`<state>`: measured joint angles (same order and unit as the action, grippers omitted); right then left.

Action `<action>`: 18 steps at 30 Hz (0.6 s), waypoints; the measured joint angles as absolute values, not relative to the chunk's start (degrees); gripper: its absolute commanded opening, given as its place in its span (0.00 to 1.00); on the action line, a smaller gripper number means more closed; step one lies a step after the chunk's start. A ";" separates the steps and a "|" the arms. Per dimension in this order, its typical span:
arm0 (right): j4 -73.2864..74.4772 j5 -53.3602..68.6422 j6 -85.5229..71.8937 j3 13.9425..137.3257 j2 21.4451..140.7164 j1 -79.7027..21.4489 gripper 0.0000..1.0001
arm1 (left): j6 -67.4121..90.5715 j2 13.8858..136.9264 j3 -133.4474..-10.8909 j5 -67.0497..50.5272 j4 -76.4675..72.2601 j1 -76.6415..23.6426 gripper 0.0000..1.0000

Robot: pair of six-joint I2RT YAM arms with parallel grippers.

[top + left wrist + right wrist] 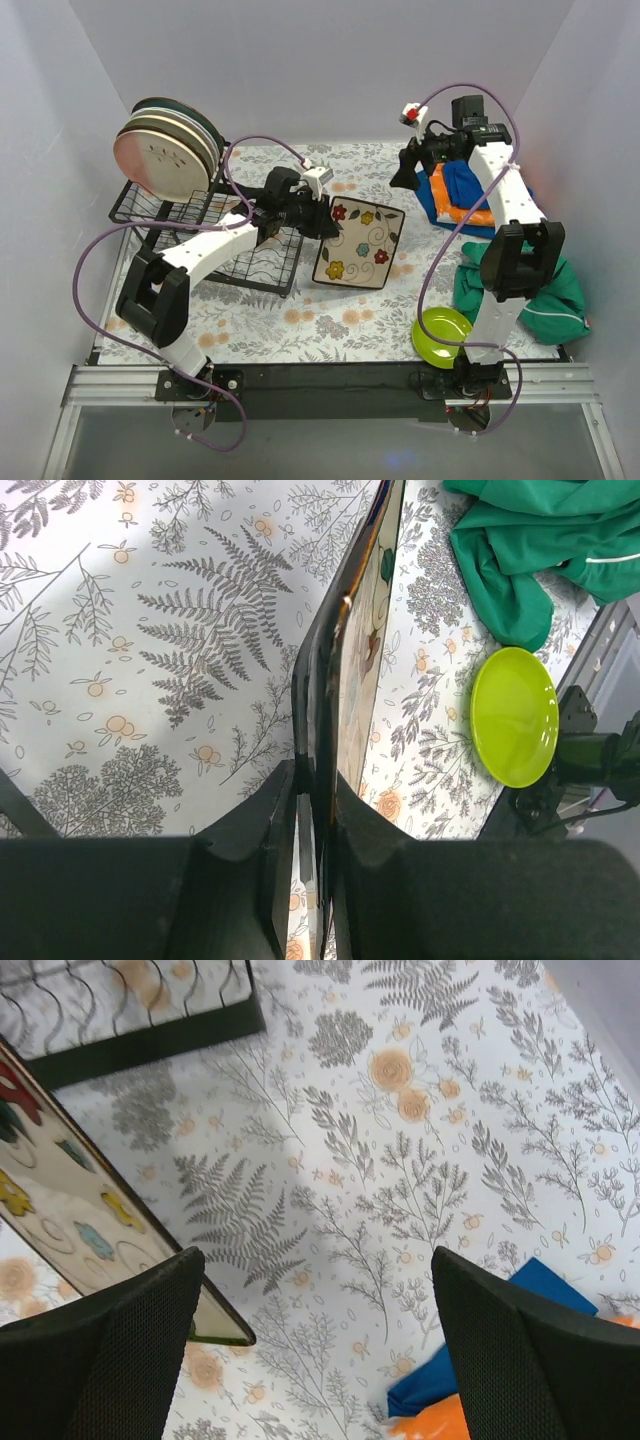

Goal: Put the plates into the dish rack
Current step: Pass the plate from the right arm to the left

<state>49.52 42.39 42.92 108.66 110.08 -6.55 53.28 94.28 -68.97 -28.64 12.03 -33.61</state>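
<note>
Holds flowered plate by thin edge in left gripper, right gripper wide; risks pivoting into dish rack frame.

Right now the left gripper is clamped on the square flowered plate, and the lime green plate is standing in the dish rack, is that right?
Not quite. The left gripper is clamped on the square flowered plate, but the lime green plate lies flat on the table by the right arm's base, not in the dish rack; the top external view shows it.
</note>
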 measured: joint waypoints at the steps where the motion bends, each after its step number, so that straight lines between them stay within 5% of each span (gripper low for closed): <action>1: 48.45 44.01 41.80 107.83 109.19 -6.13 0.99 | 52.82 93.82 -68.88 -28.27 12.23 -33.61 0.00; 18: 31.40 63.53 31.35 63.26 96.09 2.02 0.98 | 51.09 89.10 -66.08 -24.38 12.84 -33.61 0.00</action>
